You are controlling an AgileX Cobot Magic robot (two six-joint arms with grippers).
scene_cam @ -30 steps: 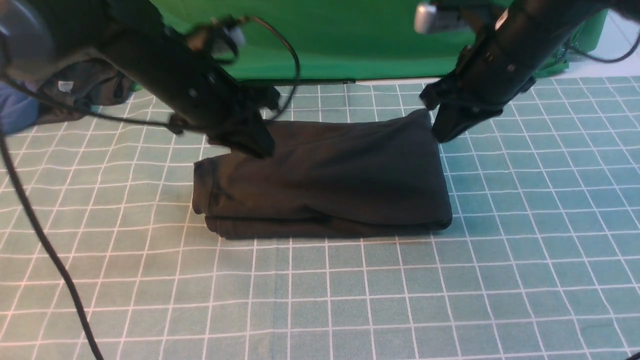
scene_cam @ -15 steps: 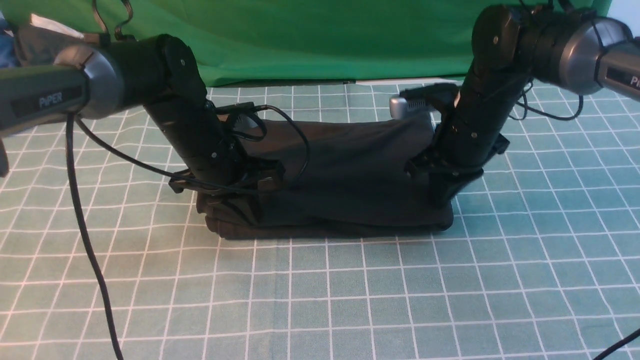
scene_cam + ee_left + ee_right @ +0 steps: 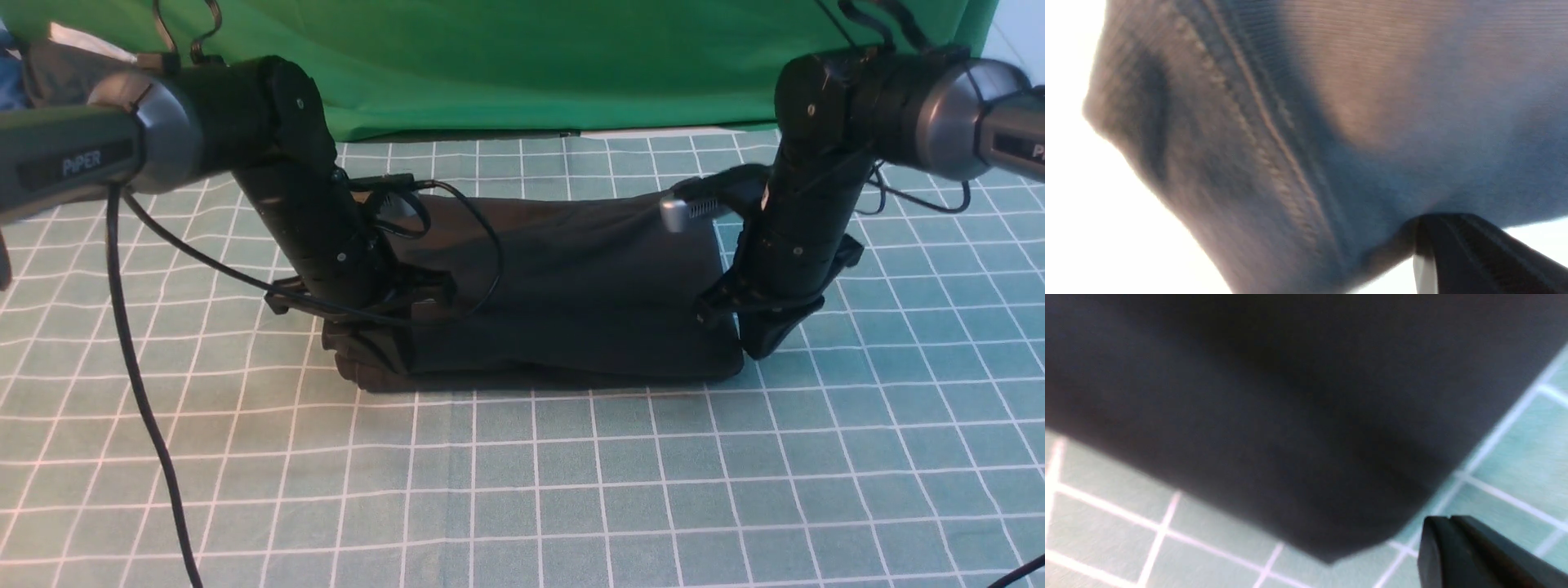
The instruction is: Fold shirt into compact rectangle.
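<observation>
Front view looking forward from between 2 arms; wrist views pressed close behind each gripper, both sharing the folded shirt (image 3: 571, 294) with it.

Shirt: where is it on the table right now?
Front view: the shirt lies folded mid-table on the green grid mat, between the left gripper at its left end and the right gripper at its right.

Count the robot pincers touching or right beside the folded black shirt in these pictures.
2. The left pincer presses on the shirt's left end; the right pincer sits at its right near corner. Neither is hidden.
</observation>
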